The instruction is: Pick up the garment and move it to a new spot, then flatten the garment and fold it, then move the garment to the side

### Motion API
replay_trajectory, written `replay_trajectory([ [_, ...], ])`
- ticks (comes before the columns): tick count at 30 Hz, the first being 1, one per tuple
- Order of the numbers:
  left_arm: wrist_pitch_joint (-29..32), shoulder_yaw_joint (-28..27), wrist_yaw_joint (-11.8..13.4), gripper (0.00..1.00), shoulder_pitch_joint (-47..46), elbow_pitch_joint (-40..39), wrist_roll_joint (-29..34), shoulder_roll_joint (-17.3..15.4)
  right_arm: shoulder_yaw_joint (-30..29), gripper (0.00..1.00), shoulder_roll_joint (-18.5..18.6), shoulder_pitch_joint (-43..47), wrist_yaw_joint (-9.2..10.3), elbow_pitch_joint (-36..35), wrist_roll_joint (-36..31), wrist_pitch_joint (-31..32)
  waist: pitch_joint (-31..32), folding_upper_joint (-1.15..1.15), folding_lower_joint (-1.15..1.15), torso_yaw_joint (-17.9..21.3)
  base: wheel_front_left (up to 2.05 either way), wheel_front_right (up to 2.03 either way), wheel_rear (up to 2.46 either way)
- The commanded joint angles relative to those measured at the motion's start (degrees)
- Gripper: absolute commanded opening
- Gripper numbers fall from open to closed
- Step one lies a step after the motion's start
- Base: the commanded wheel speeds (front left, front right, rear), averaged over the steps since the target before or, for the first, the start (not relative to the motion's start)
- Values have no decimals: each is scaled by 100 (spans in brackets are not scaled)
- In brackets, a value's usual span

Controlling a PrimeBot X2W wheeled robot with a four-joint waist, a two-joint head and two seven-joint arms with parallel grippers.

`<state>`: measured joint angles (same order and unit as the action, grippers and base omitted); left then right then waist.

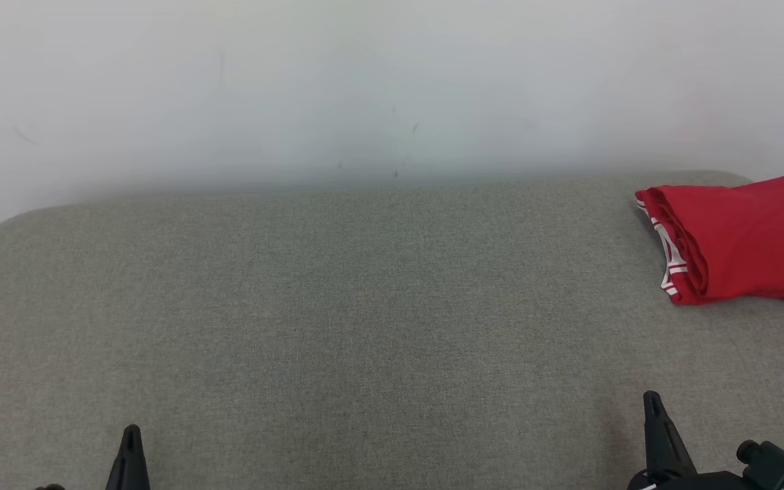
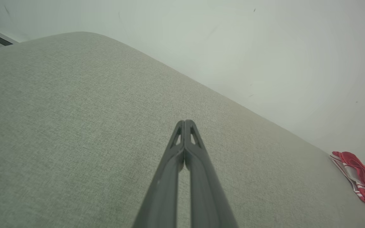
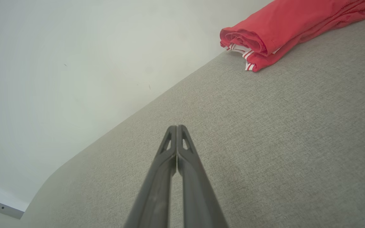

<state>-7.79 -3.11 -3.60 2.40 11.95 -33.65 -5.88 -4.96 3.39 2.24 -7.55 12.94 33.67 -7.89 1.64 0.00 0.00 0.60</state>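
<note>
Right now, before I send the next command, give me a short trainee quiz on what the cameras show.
1. True or false: the red garment lies bundled at the far right of the grey cushion, touched by neither claw.
2. Pick one. The left claw and right claw are: A) both wide open; B) both shut and empty; C) one shut on cloth.
3. Fill in: the striped trim at the garment's edge is red and ___.

Key: 1 true; 2 B; 3 white.
</note>
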Motion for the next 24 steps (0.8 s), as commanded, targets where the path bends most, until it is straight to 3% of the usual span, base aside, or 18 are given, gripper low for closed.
replay_trajectory([
  [1, 55, -43, -42, 0, -167, -51, -295, -7, -21, 0, -3, -148, 2, -63, 291, 59, -4, 0, 0, -1, 0, 0, 0],
  [24, 488, -141, -152, 0, -402, 26, -2037, 89, -65, 0, -19, -381, 4, -15, 2037, 494, -44, 0, 0, -15, 0, 0, 0],
])
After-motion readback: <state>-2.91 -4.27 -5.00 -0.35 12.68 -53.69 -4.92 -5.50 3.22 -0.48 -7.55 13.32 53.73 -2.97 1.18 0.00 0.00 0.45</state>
